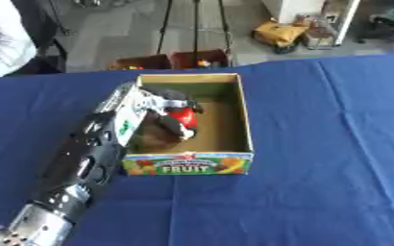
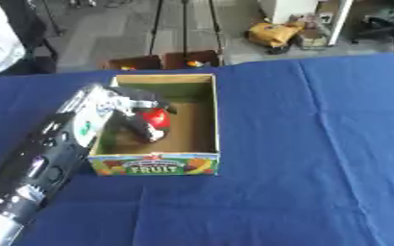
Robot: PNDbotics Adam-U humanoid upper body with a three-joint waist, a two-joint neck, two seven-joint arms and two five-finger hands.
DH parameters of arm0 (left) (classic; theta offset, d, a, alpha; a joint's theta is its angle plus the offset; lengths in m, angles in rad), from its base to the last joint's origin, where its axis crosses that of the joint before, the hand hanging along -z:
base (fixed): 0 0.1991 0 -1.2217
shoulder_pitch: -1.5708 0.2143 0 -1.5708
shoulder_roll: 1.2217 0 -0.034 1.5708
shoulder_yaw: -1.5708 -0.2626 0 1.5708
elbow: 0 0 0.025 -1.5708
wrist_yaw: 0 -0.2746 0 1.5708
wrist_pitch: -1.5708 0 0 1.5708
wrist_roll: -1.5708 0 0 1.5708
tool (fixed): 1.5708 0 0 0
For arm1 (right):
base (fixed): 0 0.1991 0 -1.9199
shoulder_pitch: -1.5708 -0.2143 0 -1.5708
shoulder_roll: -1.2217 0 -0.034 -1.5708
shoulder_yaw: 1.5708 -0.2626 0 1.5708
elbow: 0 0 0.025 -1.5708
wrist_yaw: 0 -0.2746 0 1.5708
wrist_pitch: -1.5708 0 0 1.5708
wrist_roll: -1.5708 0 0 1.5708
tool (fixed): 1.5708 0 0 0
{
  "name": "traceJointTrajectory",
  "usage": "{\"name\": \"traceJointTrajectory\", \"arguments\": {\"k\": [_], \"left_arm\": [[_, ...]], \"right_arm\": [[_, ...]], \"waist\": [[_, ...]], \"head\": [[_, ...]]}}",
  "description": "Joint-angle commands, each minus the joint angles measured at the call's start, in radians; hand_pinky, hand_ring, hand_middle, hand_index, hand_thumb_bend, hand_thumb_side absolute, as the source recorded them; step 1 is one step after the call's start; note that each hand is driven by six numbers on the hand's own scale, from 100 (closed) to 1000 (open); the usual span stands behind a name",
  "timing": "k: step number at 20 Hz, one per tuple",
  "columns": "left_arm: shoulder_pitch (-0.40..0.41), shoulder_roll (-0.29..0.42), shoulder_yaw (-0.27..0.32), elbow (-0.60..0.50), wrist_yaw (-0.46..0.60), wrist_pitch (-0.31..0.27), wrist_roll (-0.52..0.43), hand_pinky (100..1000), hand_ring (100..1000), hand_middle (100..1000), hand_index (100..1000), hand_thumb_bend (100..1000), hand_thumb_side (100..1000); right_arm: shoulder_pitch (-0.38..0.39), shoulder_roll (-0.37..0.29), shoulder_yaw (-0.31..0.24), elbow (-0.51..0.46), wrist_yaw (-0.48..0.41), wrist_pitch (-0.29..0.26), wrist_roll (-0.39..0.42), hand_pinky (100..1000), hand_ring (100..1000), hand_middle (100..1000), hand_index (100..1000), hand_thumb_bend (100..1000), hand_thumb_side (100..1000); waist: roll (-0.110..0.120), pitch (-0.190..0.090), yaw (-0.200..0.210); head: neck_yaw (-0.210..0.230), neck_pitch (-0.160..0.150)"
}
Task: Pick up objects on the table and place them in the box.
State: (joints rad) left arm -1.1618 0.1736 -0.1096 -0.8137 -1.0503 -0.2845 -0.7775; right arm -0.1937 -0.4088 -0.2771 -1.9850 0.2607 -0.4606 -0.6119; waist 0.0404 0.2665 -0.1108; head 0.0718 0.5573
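While the left hand [image 1: 163, 113] sits inside the box [image 1: 234, 96], fingers curled round a red thing [image 1: 183, 116], it looks small, light, probably easy to pinch.

My left robot hand [image 1: 163, 113] and arm fill the left half of the box [image 1: 234, 122], reaching in over its left wall. The box's right half lies open from above, and the blue table [image 1: 335, 144] spreads bare across the frame's right.
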Motion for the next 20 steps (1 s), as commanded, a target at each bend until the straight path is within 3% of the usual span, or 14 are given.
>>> {"name": "traceJointTrajectory", "arguments": {"k": [1, 8, 13, 16, 20], "left_arm": [[-0.024, 0.008, 0.012, -0.052, 0.005, -0.017, 0.005, 1000, 1000, 943, 1000, 133, 731], [-0.029, 0.015, 0.021, -0.196, 0.101, -0.02, 0.032, 1000, 1000, 914, 1000, 100, 719], [-0.02, 0.038, 0.029, -0.4, 0.229, 0.021, 0.109, 996, 978, 859, 990, 100, 699], [-0.001, 0.066, 0.04, -0.528, 0.316, 0.081, 0.229, 846, 876, 790, 975, 100, 716], [0.04, 0.106, 0.056, -0.669, 0.464, 0.187, 0.433, 712, 789, 729, 962, 100, 741]], "right_arm": [[-0.007, -0.013, -0.006, -0.015, -0.011, 0.005, -0.002, 725, 761, 576, 757, 100, 934], [-0.002, -0.015, -0.009, -0.015, -0.012, 0.008, -0.01, 725, 760, 576, 756, 100, 928], [-0.001, -0.02, -0.011, -0.015, -0.01, 0.005, -0.017, 724, 758, 577, 756, 100, 925], [0.001, -0.02, -0.014, -0.015, -0.007, 0.004, -0.022, 724, 758, 577, 756, 100, 921], [0.003, -0.02, -0.017, -0.015, -0.001, 0.004, -0.03, 723, 758, 577, 756, 100, 921]], "waist": [[-0.005, -0.021, -0.001], [-0.007, -0.026, 0.006], [-0.011, -0.028, 0.015], [-0.012, -0.027, 0.024], [-0.016, -0.025, 0.036]], "head": [[-0.002, -0.001], [-0.003, 0.007], [-0.01, 0.014], [-0.017, 0.015], [-0.03, 0.012]]}}
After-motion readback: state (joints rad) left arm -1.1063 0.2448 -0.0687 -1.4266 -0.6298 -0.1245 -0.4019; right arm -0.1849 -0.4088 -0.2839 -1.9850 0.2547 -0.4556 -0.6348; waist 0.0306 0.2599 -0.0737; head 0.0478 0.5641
